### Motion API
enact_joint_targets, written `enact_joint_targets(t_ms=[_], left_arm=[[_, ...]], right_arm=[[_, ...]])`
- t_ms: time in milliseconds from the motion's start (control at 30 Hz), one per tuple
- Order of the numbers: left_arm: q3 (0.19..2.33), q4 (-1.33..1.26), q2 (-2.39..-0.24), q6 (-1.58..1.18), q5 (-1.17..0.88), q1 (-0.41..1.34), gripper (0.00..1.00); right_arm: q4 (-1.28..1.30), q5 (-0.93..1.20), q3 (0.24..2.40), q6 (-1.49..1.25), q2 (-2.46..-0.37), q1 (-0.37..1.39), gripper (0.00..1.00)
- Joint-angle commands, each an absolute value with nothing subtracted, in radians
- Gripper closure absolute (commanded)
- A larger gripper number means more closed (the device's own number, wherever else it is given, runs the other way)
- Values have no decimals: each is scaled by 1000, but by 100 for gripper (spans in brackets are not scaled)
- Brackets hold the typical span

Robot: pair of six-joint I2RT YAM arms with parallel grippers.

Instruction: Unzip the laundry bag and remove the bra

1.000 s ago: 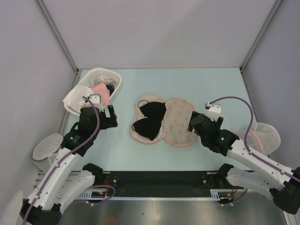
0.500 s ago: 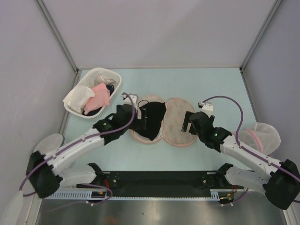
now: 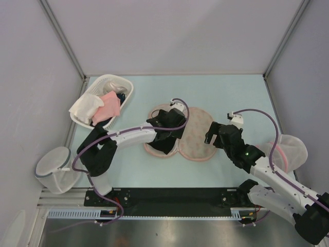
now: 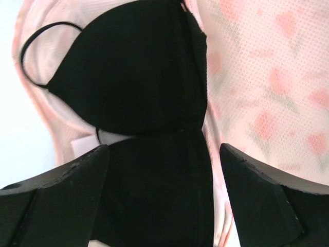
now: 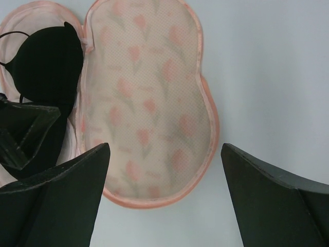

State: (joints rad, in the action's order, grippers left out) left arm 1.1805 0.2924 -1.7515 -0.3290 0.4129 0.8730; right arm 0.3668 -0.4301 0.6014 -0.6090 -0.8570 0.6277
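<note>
The laundry bag lies unzipped and spread flat at the table's centre, its floral flap to the right. The black bra lies on the bag's left half. My left gripper is open just above the bra; in the left wrist view its fingers straddle the bra, with the flap at right. My right gripper is open and empty over the flap's near right edge; its wrist view shows the flap and the bra.
A white basket with a pink cloth and a white cloth stands at the back left. A white mesh dome with pink rim sits at the right edge. Another mesh dome sits at the near left.
My left arm has swung right from beside the basket to over the bra. My right gripper has shifted slightly near the flap's right edge.
</note>
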Motion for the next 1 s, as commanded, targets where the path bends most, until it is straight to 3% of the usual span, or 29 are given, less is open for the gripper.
enact_joint_targets(t_ms=[0, 200, 300, 400, 533, 667, 967], left_arm=[[1247, 245, -1839, -284, 411, 873, 7], [1279, 250, -1917, -284, 413, 870, 14], [1275, 245, -1937, -291, 405, 861, 23], [1273, 245, -1950, -295, 406, 854, 42], [1264, 249, -1931, -302, 416, 853, 76], [1261, 256, -1893, -304, 420, 853, 100], [1236, 276, -1714, -298, 469, 853, 100]], right_arm=[[364, -413, 592, -600, -833, 615, 5], [364, -407, 584, -600, -825, 607, 5], [357, -400, 578, -597, -821, 603, 5], [354, -397, 581, -594, -819, 598, 5], [353, -396, 578, -589, -821, 594, 5], [341, -388, 575, -586, -834, 588, 5], [316, -371, 571, -580, -865, 580, 4]])
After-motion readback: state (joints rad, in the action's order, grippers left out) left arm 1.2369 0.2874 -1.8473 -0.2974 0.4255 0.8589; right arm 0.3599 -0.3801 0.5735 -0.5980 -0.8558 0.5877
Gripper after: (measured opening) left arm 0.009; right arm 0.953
